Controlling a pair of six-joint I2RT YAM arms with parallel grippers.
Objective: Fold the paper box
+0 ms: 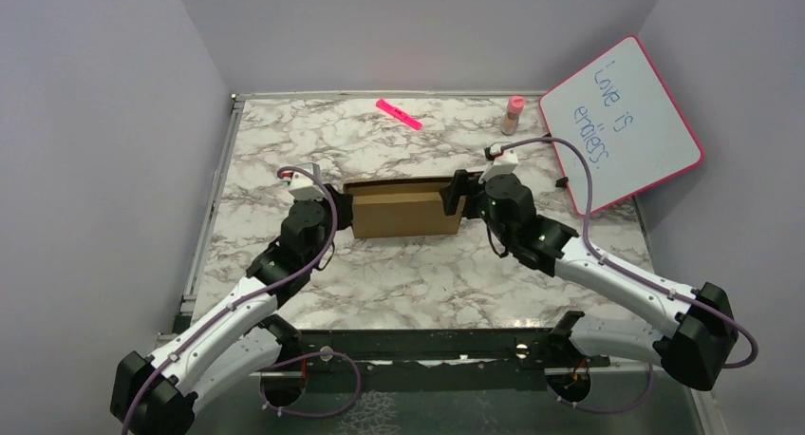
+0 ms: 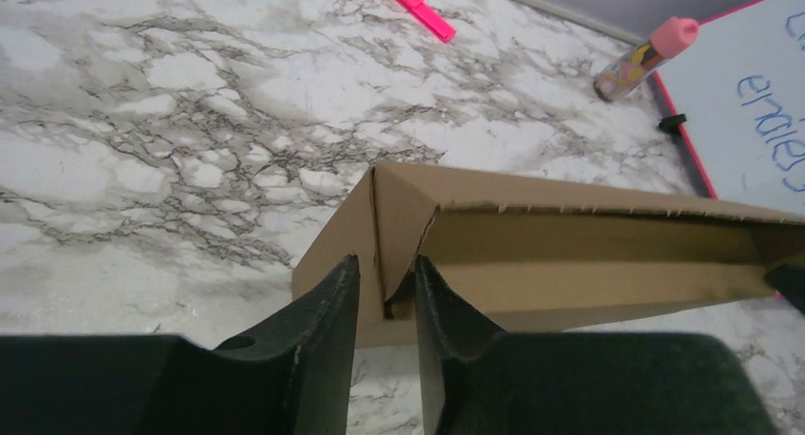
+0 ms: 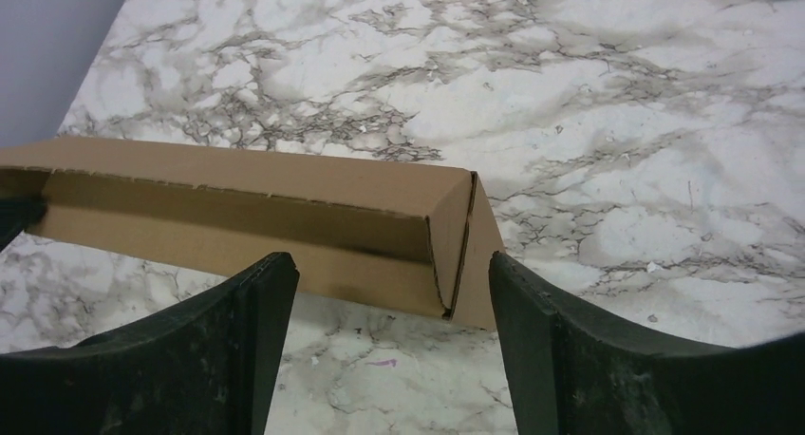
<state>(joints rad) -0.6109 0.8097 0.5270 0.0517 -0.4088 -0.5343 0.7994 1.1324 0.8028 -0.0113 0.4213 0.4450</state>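
Observation:
The paper box (image 1: 403, 210) is a plain brown cardboard box, folded into a shallow long shape, lying mid-table between both arms. My left gripper (image 1: 339, 207) is at its left end. In the left wrist view the fingers stand a narrow gap apart, and the gripper (image 2: 384, 264) straddles the folded corner of the box (image 2: 570, 264) without pinching it. My right gripper (image 1: 457, 197) is at the right end. The right wrist view shows this gripper (image 3: 391, 264) open wide, with the box's end corner (image 3: 456, 236) just beyond the fingertips and untouched.
A pink-framed whiteboard (image 1: 622, 122) with blue writing leans at the back right. A small pink-capped bottle (image 1: 513, 115) stands beside it. A pink marker (image 1: 399, 114) lies near the back wall. Grey walls close in the marble table (image 1: 399, 283) on three sides.

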